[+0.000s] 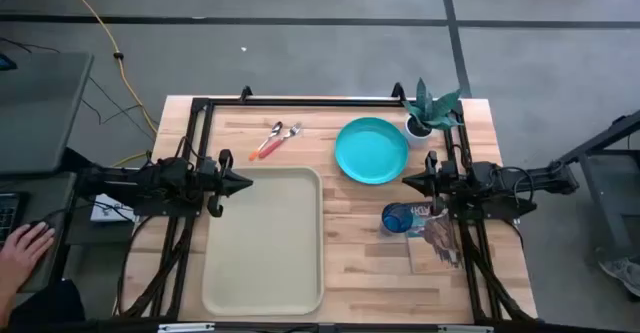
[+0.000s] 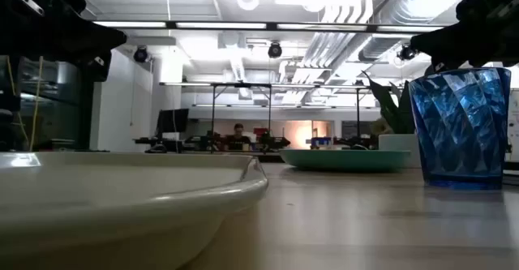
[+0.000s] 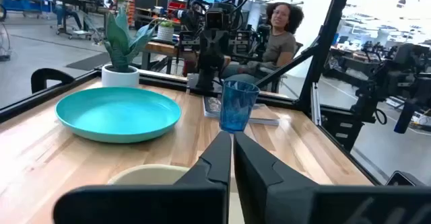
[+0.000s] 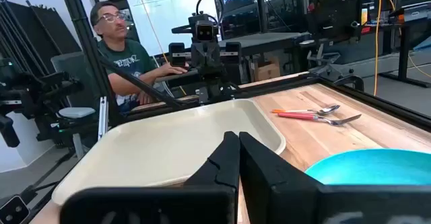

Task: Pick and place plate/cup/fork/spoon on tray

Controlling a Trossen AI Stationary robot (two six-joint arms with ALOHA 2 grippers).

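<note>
Tray [image 1: 263, 241] lies on the left half of the wooden table [image 1: 360, 243], long side running front to back, nothing on it. Left gripper [image 1: 246, 182] hovers at the tray's left rim near the far corner, fingers pressed together, holding nothing. Right gripper [image 1: 408, 181] sits over bare wood between plate [image 1: 371, 150] and cup [image 1: 397, 218], fingers likewise closed, nothing in them. Plate rests right of centre toward the far edge, well apart from the tray. Cup stands upright nearer the front, just beside a printed magazine [image 1: 436, 241] — its print too small to read. Fork [image 1: 283, 138] and spoon [image 1: 270, 139], both with orange-red handles, lie side by side at the far edge, beyond the middle of the tray's far side. White pot with green plant [image 1: 430, 109] stands at the far right corner, just beside the plate. A person's hand [image 1: 22, 248] rests at a desk left of the table; right wrist view shows a seated person [image 4: 121, 56] with lettering on a green shirt, unreadable.
</note>
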